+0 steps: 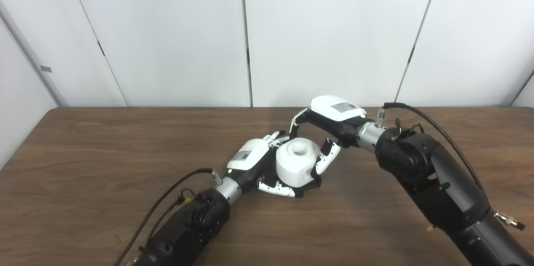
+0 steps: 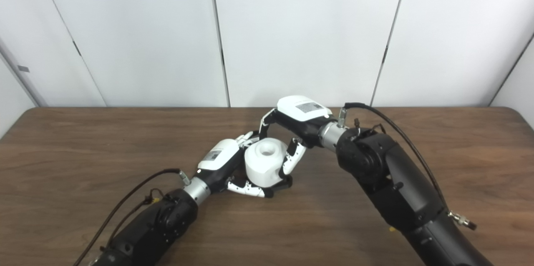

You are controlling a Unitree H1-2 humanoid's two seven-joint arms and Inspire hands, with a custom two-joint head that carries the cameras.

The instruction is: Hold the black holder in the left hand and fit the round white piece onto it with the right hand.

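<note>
The brown table holds both arms near its middle. The right hand comes in from above and to the right, fingers curled around the round white piece. The piece stands up straight with its hole on top. The left hand cups it from below-left. The black holder barely shows underneath, so I cannot tell if it is fully on.

Both arms angle inward until the left hand and right hand meet, fingers of each curled toward the other's, nearly touching.
</note>
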